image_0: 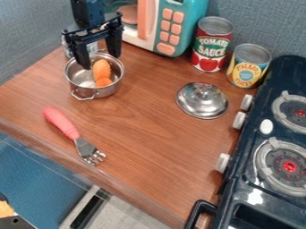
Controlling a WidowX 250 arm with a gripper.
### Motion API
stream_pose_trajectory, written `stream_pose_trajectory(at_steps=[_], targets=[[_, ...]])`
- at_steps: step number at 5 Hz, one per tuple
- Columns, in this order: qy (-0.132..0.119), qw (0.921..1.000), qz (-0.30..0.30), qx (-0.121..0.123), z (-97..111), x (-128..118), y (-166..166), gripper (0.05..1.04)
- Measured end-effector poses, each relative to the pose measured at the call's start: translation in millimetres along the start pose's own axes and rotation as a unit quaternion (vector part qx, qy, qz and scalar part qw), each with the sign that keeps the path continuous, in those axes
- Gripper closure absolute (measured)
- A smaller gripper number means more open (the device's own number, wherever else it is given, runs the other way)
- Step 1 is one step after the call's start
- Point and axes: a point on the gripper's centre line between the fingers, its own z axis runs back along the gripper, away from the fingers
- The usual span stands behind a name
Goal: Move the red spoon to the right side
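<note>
Wooden counter [146,143]: work surface. My gripper [99,62]: spread, empty, above metal pot [105,92]. Red-handled fork [72,133], not spoon: on counter's left part. Est. light, stiff; grasp across mid-handle [59,121]. Tines [94,157] probably slippery; avoid.

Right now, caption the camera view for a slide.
Open end effector over a metal pot holding orange food, a red-handled fork and metal lid lying on the wooden counter.
</note>
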Motion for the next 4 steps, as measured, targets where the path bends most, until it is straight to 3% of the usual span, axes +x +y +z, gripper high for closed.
stream_pose_trajectory(at_steps=[1, 2, 3, 4], targets=[[0.011, 0.9999, 0.005, 0.011, -11.5, -1.7, 3.7, 0.083], [0.021, 0.9992, 0.033, 0.01, -9.3, -5.6, 19.0, 0.083], [-0.001, 0.9993, 0.036, -0.009, 14.0, -5.0, 25.2, 0.083], [-0.016, 0.9996, 0.02, 0.008, 25.6, -13.5, 44.6, 0.083]])
